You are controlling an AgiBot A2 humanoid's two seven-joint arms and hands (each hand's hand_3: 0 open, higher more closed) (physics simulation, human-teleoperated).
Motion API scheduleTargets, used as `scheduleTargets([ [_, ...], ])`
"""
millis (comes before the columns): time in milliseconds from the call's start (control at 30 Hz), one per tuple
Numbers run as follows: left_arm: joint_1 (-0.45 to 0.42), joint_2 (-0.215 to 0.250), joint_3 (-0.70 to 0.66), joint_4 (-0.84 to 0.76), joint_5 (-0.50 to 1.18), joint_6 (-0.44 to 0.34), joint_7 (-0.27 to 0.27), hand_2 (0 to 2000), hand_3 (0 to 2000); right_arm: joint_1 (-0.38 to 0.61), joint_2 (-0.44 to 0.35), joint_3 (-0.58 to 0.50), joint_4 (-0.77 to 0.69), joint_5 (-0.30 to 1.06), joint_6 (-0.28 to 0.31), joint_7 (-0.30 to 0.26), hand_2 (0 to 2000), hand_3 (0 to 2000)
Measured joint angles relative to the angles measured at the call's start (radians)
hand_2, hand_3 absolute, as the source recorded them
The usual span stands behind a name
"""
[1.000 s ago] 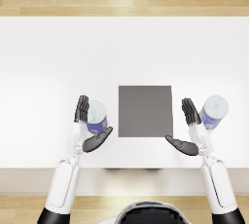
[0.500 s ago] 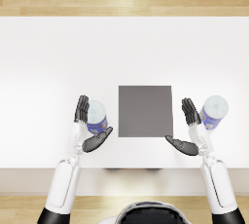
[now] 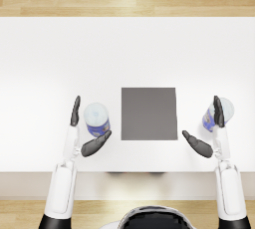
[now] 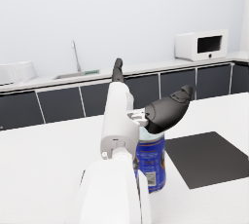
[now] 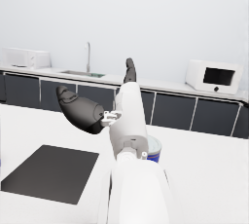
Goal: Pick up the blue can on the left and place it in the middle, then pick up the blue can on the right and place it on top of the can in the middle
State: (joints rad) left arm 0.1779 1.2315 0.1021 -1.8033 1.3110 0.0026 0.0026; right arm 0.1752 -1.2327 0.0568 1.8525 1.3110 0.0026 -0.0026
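The left robot hand (image 3: 83,133) is spread apart around the left blue can (image 3: 97,119), fingers on one side and thumb on the other; contact with the can cannot be confirmed, and the can stands upright on the desk (image 3: 127,54). The right robot hand (image 3: 211,131) is likewise spread apart, with its fingers lying across the right blue can (image 3: 218,114) as seen from above; that can also stands on the desk. The dark grey mat (image 3: 149,113) marks the middle and carries nothing. From the mat, the left can sits at 9 o'clock, just beside its edge, and the right can sits at 3 o'clock, a little apart.

Task status: no step appears complete. Remaining: grasp and lift the left can, place it on the mat, then stack the right can on it.
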Motion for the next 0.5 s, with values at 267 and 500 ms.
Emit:
scheduleTargets([
  [267, 0.002, 0.018, -0.025, 0.068, 0.106, -0.002, -0.002, 0, 0, -0.021, -0.014, -0.154, -0.029, 0.106, -0.002, 0.002, 0, 0],
  [500, 0.003, 0.034, -0.008, 0.213, 0.113, -0.003, -0.003, 0, 0, -0.02, -0.025, -0.169, -0.172, 0.113, -0.003, 0.003, 0, 0],
])
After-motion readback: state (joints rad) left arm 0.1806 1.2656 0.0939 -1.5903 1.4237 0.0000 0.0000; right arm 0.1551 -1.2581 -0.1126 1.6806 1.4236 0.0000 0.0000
